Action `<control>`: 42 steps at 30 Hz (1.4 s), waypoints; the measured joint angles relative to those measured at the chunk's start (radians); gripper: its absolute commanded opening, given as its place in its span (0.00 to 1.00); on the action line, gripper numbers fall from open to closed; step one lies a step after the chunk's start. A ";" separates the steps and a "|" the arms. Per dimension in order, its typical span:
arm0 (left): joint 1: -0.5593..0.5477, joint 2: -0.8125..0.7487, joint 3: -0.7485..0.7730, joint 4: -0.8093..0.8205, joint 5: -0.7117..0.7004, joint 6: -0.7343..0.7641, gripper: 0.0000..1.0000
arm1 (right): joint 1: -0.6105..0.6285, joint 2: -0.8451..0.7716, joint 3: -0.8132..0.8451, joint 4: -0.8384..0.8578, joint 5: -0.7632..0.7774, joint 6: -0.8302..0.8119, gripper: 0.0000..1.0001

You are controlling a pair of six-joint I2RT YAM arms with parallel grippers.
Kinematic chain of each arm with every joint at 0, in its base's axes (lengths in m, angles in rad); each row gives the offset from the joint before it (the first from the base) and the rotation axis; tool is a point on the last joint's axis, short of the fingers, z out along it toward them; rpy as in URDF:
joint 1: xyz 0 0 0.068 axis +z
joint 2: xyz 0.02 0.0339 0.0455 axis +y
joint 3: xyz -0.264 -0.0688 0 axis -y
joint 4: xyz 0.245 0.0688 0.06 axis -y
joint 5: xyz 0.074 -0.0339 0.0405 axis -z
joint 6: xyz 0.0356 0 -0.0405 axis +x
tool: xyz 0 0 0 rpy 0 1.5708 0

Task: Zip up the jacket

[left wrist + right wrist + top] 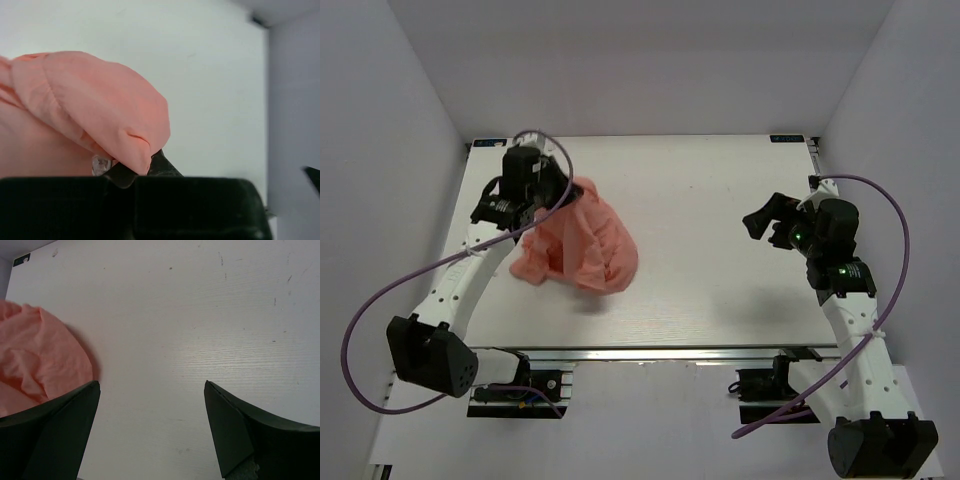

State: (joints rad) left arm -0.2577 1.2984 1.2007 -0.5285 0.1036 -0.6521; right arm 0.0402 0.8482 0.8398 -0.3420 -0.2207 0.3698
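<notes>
The salmon-pink jacket [582, 245] is bunched in a wrinkled heap on the left half of the white table. My left gripper [556, 192] is shut on a fold of the jacket's upper edge and holds it lifted; in the left wrist view the pink fabric [90, 110] drapes over my closed fingertips [160, 162], with a small clear part showing beside them. My right gripper [760, 218] is open and empty above the table's right side, well apart from the jacket. In the right wrist view the jacket [40, 360] lies at the far left. No zipper shows.
The white table [720, 290] is walled by white panels at the back and sides. Its back edge runs near my left gripper. Purple cables loop beside both arms.
</notes>
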 measured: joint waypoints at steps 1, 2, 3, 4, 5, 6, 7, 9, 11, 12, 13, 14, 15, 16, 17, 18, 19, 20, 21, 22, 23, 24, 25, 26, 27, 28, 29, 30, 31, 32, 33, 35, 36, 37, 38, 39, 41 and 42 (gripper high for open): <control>-0.031 0.010 0.063 0.034 0.009 0.011 0.00 | 0.000 -0.005 -0.002 0.000 -0.003 -0.001 0.89; -0.050 0.019 0.115 0.060 0.021 0.019 0.00 | 0.000 -0.011 -0.004 0.001 -0.004 -0.003 0.89; -0.070 0.032 0.174 0.088 0.043 0.027 0.00 | 0.000 -0.017 -0.005 0.001 -0.008 -0.005 0.89; -0.083 0.046 0.225 0.114 0.068 0.032 0.00 | 0.000 -0.027 -0.007 0.003 -0.017 -0.008 0.89; -0.090 0.063 0.283 0.134 0.096 0.037 0.00 | 0.000 -0.040 -0.011 0.014 -0.027 -0.011 0.89; -0.092 0.078 0.332 0.153 0.121 0.044 0.00 | 0.000 -0.049 -0.017 0.023 -0.035 -0.012 0.89; -0.093 0.098 0.386 0.169 0.148 0.048 0.00 | 0.000 -0.059 -0.023 0.031 -0.045 -0.014 0.89; -0.093 0.117 0.449 0.220 0.196 0.054 0.00 | 0.000 -0.070 -0.034 0.046 -0.059 -0.015 0.89; -0.093 0.109 0.456 0.265 0.222 0.054 0.00 | 0.000 -0.068 -0.037 0.053 -0.063 -0.016 0.89; -0.093 0.100 0.450 0.276 0.224 0.054 0.00 | 0.000 -0.065 -0.037 0.053 -0.063 -0.016 0.89; -0.093 0.084 0.428 0.291 0.217 0.053 0.00 | 0.000 -0.061 -0.038 0.054 -0.063 -0.016 0.89; -0.093 0.062 0.392 0.303 0.198 0.053 0.13 | 0.000 -0.056 -0.038 0.054 -0.063 -0.017 0.89; -0.093 0.034 0.347 0.304 0.166 0.053 0.26 | 0.000 -0.052 -0.038 0.054 -0.066 -0.019 0.89; -0.095 0.006 0.293 0.306 0.132 0.052 0.47 | 0.000 -0.046 -0.038 0.054 -0.068 -0.020 0.89; -0.096 -0.023 0.232 0.299 0.093 0.050 0.78 | 0.000 -0.039 -0.038 0.054 -0.070 -0.020 0.89; -0.096 -0.046 0.172 0.285 0.047 0.039 0.85 | 0.000 -0.029 -0.038 0.054 -0.071 -0.021 0.89; -0.097 -0.059 0.126 0.266 0.008 0.027 0.90 | 0.000 -0.018 -0.038 0.053 -0.070 -0.023 0.89; -0.096 -0.069 0.072 0.243 -0.027 0.015 0.97 | 0.000 -0.005 -0.038 0.051 -0.069 -0.023 0.89; -0.096 -0.069 0.028 0.209 -0.065 0.005 0.98 | 0.000 0.010 -0.038 0.050 -0.069 -0.024 0.89; -0.095 -0.056 -0.004 0.159 -0.098 -0.004 0.98 | 0.000 0.025 -0.038 0.048 -0.069 -0.025 0.89; -0.095 -0.037 -0.022 0.112 -0.125 -0.011 0.98 | 0.000 0.039 -0.038 0.044 -0.068 -0.026 0.89; -0.095 -0.008 -0.030 0.053 -0.158 -0.019 0.98 | 0.003 0.056 -0.038 0.040 -0.064 -0.027 0.89; -0.095 0.015 -0.031 0.008 -0.185 -0.025 0.98 | 0.009 0.070 -0.038 0.035 -0.059 -0.028 0.89; -0.095 0.037 -0.032 -0.037 -0.219 -0.032 0.98 | 0.017 0.086 -0.037 0.027 -0.046 -0.031 0.89; -0.095 0.048 -0.032 -0.066 -0.245 -0.039 0.98 | 0.030 0.101 -0.037 0.023 -0.036 -0.034 0.89; -0.095 0.053 -0.032 -0.093 -0.278 -0.045 0.98 | 0.054 0.117 -0.037 0.017 -0.016 -0.037 0.89; -0.095 0.055 -0.032 -0.111 -0.302 -0.049 0.98 | 0.088 0.134 -0.036 0.011 0.015 -0.039 0.89; -0.093 0.055 -0.032 -0.125 -0.326 -0.053 0.98 | 0.133 0.151 -0.032 0.002 0.052 -0.043 0.89; -0.090 0.055 -0.032 -0.133 -0.344 -0.056 0.98 | 0.183 0.172 -0.023 -0.005 0.089 -0.046 0.89; -0.086 0.058 -0.028 -0.141 -0.359 -0.056 0.98 | 0.236 0.198 -0.011 -0.010 0.122 -0.049 0.89; -0.081 0.066 -0.020 -0.150 -0.372 -0.058 0.98 | 0.283 0.228 0.010 -0.017 0.159 -0.054 0.89; -0.063 0.094 0.001 -0.153 -0.384 -0.056 0.98 | 0.342 0.297 0.058 -0.023 0.200 -0.063 0.89; -0.048 0.118 0.019 -0.152 -0.386 -0.055 0.98 | 0.360 0.341 0.093 -0.023 0.226 -0.065 0.89; -0.027 0.146 0.040 -0.147 -0.386 -0.050 0.98 | 0.369 0.387 0.129 -0.027 0.250 -0.068 0.89; -0.008 0.177 0.059 -0.139 -0.384 -0.041 0.98 | 0.373 0.429 0.169 -0.033 0.272 -0.072 0.89; 0.013 0.211 0.083 -0.127 -0.381 -0.026 0.98 | 0.378 0.475 0.212 -0.032 0.294 -0.077 0.89; 0.044 0.288 0.136 -0.080 -0.356 0.023 0.98 | 0.386 0.566 0.308 -0.033 0.332 -0.092 0.89; 0.057 0.335 0.169 -0.043 -0.331 0.059 0.98 | 0.389 0.612 0.359 -0.024 0.347 -0.099 0.89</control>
State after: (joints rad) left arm -0.2005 1.6333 1.3697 -0.5720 -0.2276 -0.5934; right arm 0.4294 1.4605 1.1984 -0.3664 0.1261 0.2707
